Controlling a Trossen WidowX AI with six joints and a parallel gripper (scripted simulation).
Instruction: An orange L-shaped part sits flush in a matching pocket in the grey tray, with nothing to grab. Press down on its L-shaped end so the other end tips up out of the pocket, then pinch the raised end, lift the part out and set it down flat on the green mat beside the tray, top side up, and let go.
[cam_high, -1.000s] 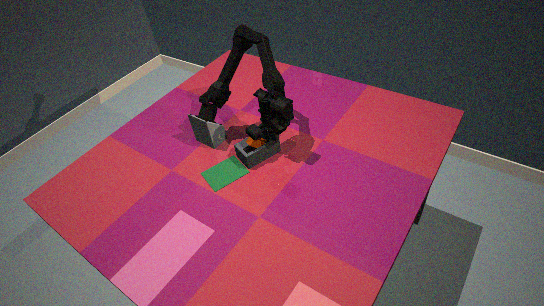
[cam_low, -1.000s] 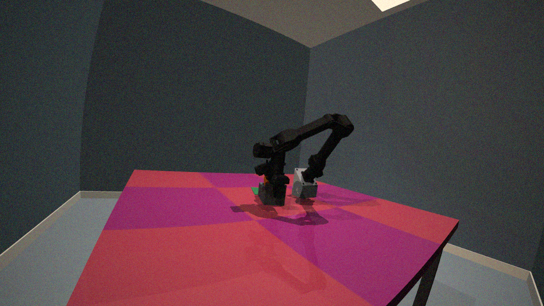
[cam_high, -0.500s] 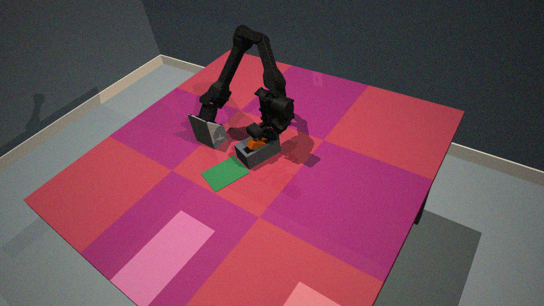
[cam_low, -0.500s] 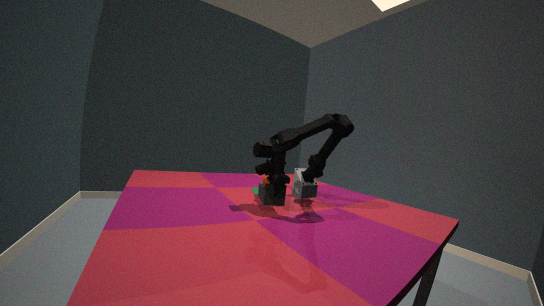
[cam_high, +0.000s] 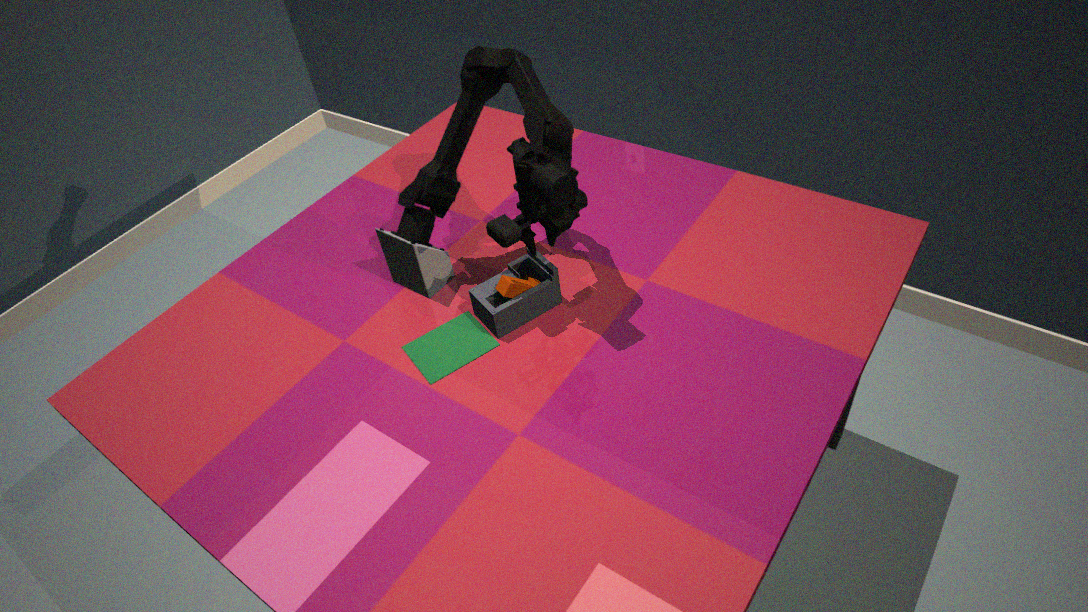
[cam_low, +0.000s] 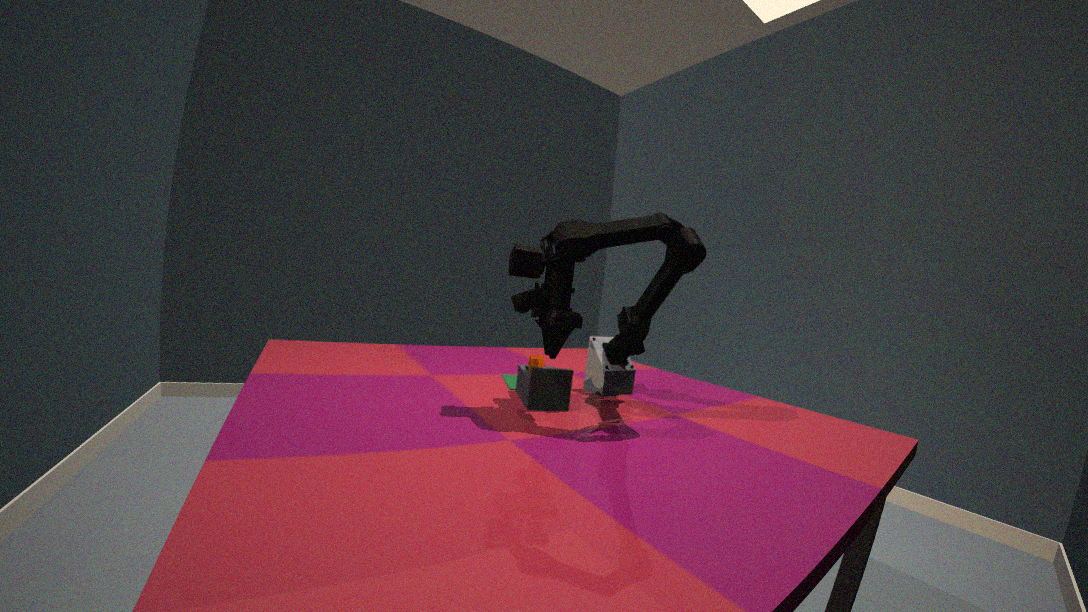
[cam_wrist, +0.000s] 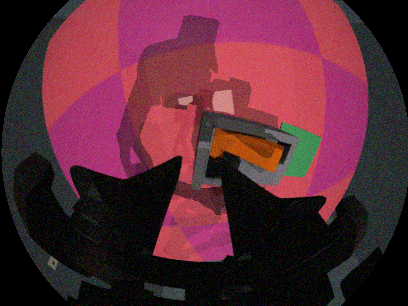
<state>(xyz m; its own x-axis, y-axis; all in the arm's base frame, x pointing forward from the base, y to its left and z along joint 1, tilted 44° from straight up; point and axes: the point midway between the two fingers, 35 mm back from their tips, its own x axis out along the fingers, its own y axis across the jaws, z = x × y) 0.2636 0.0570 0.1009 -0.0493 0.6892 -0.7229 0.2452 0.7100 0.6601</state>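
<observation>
Beside the grey tray (cam_high: 519, 310) lies the green mat (cam_high: 450, 347); the orange part (cam_high: 515, 285) sits tilted in its pocket, while the arched arm's gripper (cam_high: 537, 245) hovers above the tray, fingers part-open, empty.

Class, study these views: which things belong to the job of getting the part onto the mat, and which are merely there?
Part of the job:
orange L-shaped part, one end tipped up
grey tray
green mat
gripper, holding nothing, above the tray

Merely there:
checked table
pale pink patch
arm's grey base
</observation>
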